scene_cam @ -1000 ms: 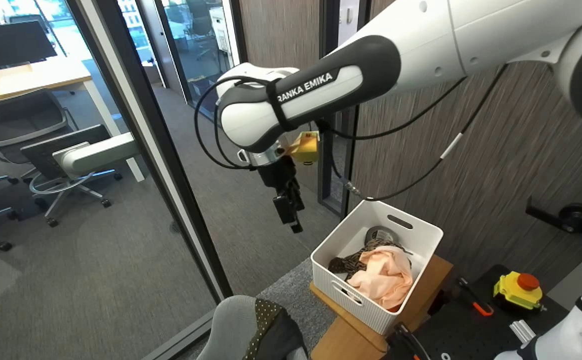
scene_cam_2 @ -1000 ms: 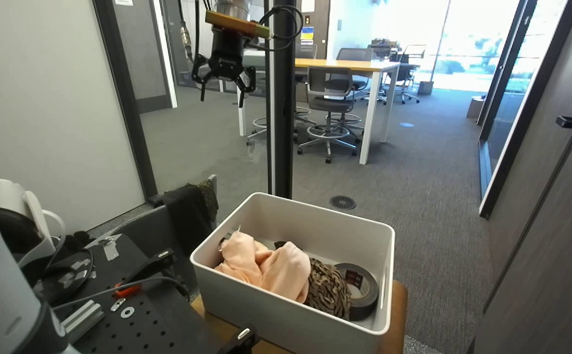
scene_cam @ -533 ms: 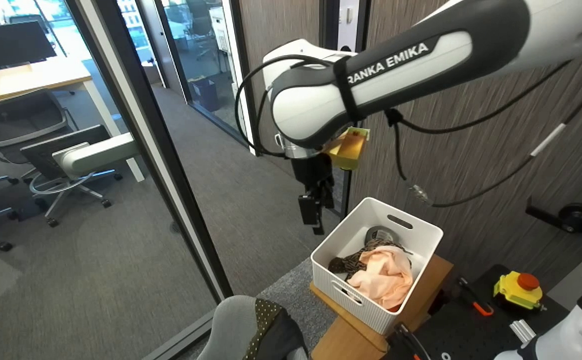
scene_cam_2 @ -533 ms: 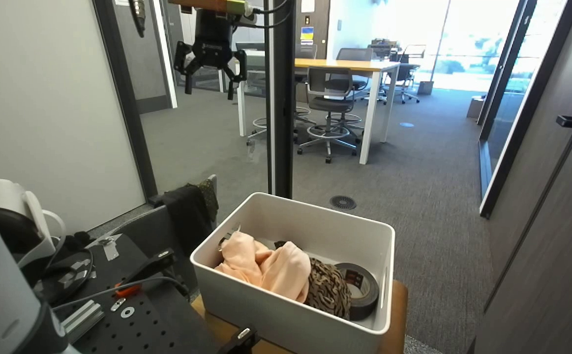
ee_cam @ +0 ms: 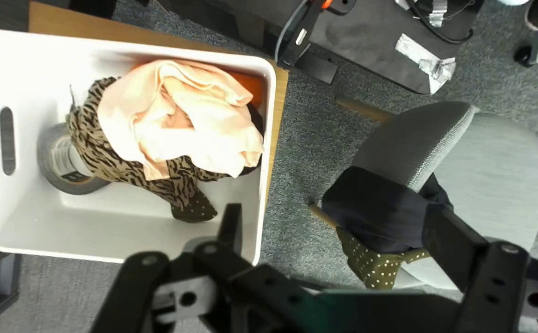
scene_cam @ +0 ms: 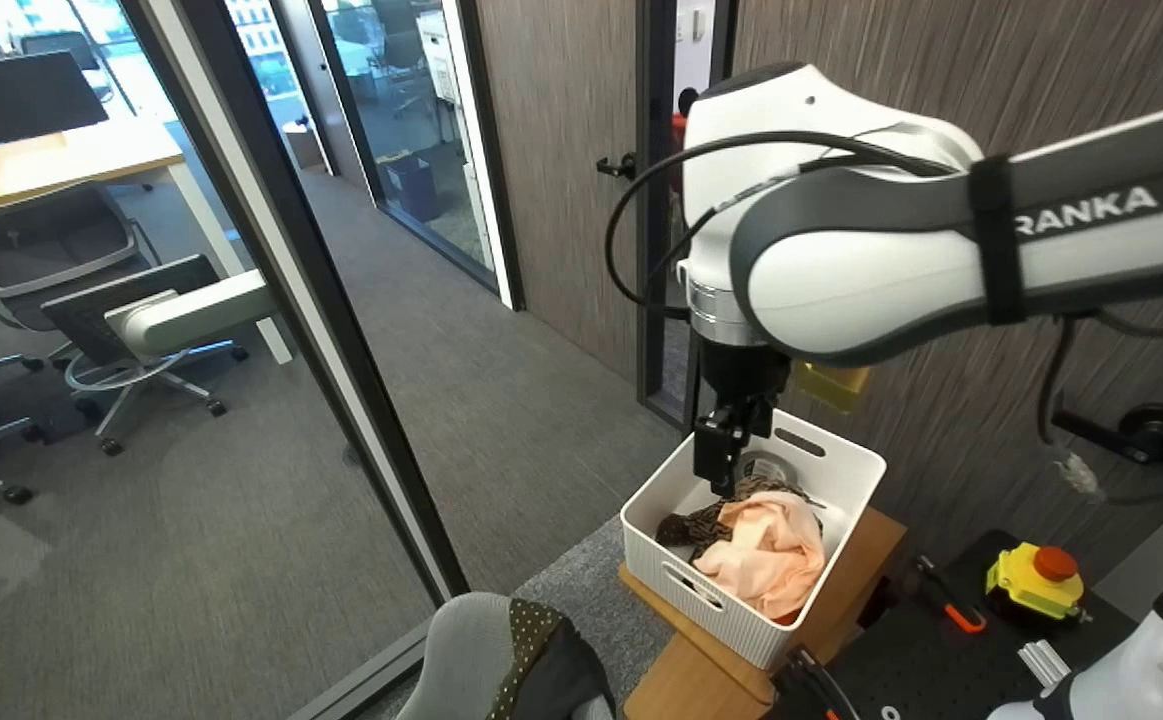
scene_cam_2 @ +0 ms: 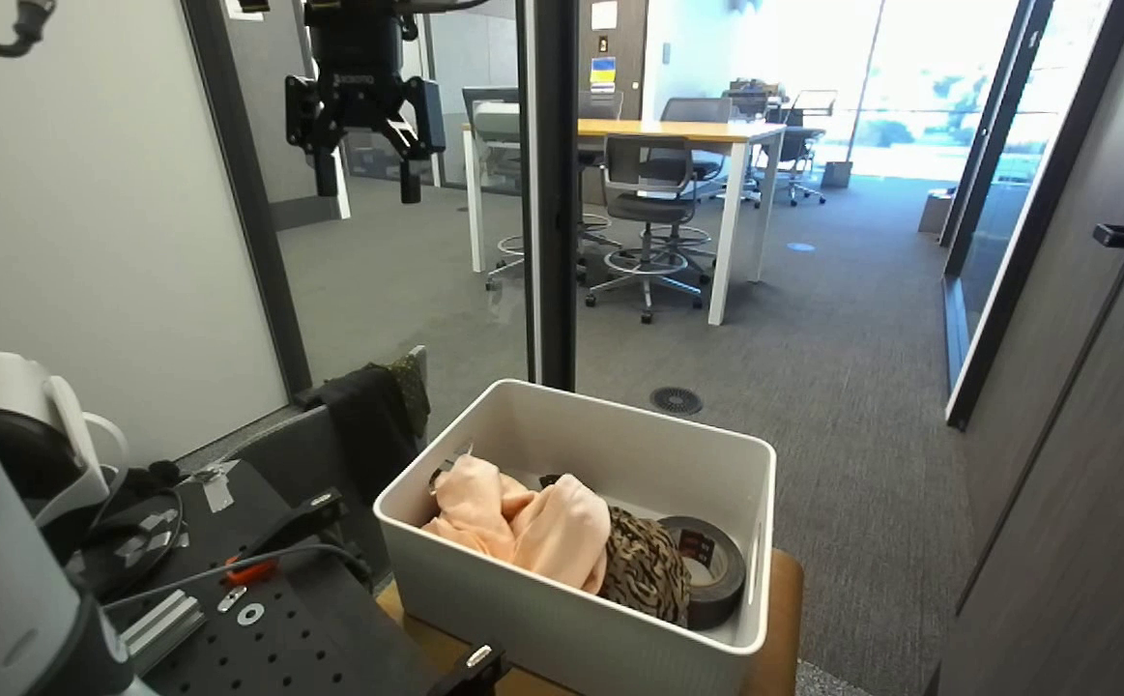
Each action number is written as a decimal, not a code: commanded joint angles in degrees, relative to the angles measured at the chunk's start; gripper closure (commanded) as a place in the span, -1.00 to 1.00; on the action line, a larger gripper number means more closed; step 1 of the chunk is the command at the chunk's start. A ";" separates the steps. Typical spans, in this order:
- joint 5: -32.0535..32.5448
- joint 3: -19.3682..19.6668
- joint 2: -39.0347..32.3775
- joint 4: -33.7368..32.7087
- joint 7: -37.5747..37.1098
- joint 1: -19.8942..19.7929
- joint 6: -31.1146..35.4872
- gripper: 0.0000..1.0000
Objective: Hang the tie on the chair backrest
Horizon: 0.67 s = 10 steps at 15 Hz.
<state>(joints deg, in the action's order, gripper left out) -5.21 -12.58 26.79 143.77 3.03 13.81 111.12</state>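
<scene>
The chair backrest (scene_cam: 461,640) is grey; it also shows in the wrist view (ee_cam: 403,138). A dark cloth (ee_cam: 375,208) and an olive cloth with white dots (ee_cam: 375,263) hang over it. In the white bin (scene_cam: 751,628) lies an animal-print cloth (ee_cam: 111,157) with a dotted dark end (ee_cam: 194,208), partly under a peach cloth (ee_cam: 194,120). I cannot tell for certain which cloth is the tie. My gripper (scene_cam: 726,475) is open and empty, raised in the air in both exterior views (scene_cam_2: 368,184). In the wrist view its fingers (ee_cam: 336,222) point down above the gap between bin and chair.
A grey tape roll (ee_cam: 60,162) lies in the bin. The bin stands on a wooden stool (scene_cam: 691,690). A black work surface (scene_cam_2: 281,619) with clamps is beside it. A glass partition post (scene_cam_2: 552,193) and a wood-panelled wall (scene_cam: 941,300) stand nearby.
The arm has drawn back toward its base. The open gripper moved right in an exterior view and left in an exterior view. The cloths, bin and chair have not moved.
</scene>
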 commanded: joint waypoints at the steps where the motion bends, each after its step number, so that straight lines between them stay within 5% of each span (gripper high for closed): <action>1: 2.82 1.38 14.50 9.70 -3.12 -0.94 0.85 -1.00; 6: 4.50 9.42 30.43 13.52 3.60 -1.76 -13.09 -1.00; 10: 4.98 14.77 35.53 11.91 7.68 -3.88 -20.99 -1.00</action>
<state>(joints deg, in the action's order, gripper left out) -0.61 -0.39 57.57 155.62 7.06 11.89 93.78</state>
